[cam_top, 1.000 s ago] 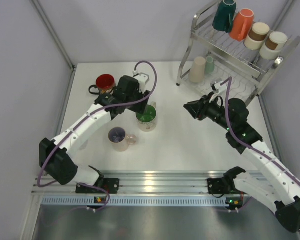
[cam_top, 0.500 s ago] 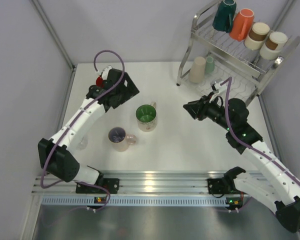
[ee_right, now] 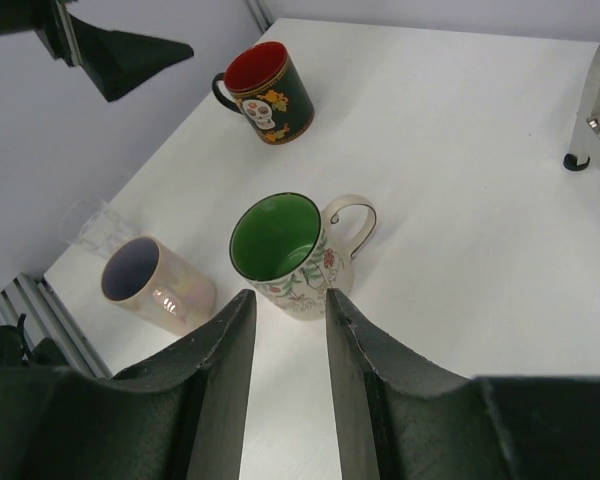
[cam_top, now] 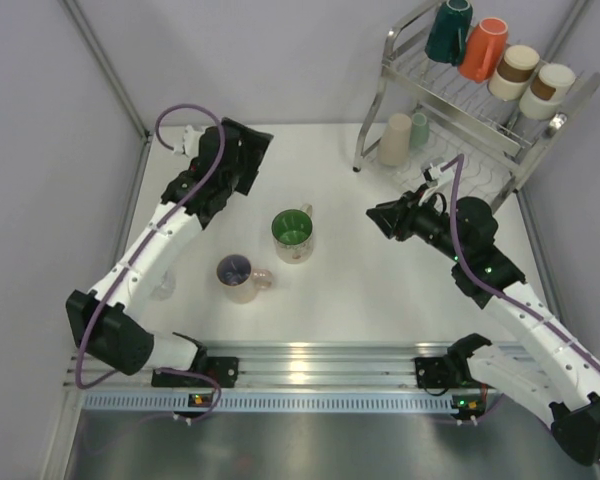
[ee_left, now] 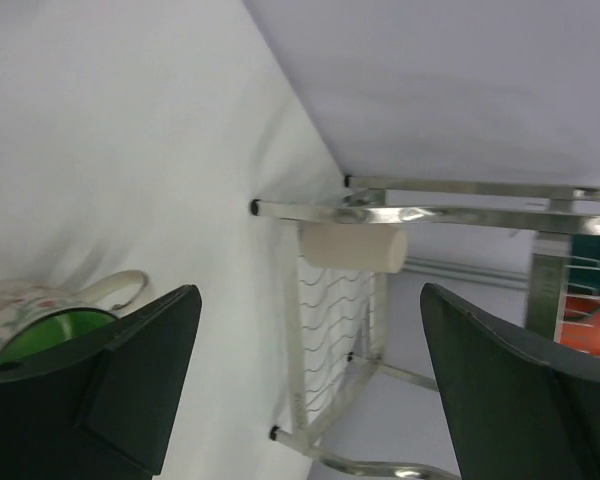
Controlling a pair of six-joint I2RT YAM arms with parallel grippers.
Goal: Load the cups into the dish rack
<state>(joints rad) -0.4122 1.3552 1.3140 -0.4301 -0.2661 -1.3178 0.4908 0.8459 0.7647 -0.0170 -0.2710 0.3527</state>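
right wrist view: looking past the right pincer [ee_right: 288, 298], open a little and holding nothing, down at the green mug [ee_right: 280, 240] standing on the counter [ee_right: 460, 150]. best to open wider, slide one finger inside the rim, squeeze, lift straight up, then carry to the dish rack [cam_top: 425, 72]. watch the pink cup [ee_right: 150, 285] close by and the red mug [ee_right: 268, 95] further back. left pincer [ee_left: 310, 295] wide open, empty, off to the side.

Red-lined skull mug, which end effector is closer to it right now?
Left. The left end effector hangs open close by the red-lined mug; the right end effector is across the table, beyond the green-lined mug.
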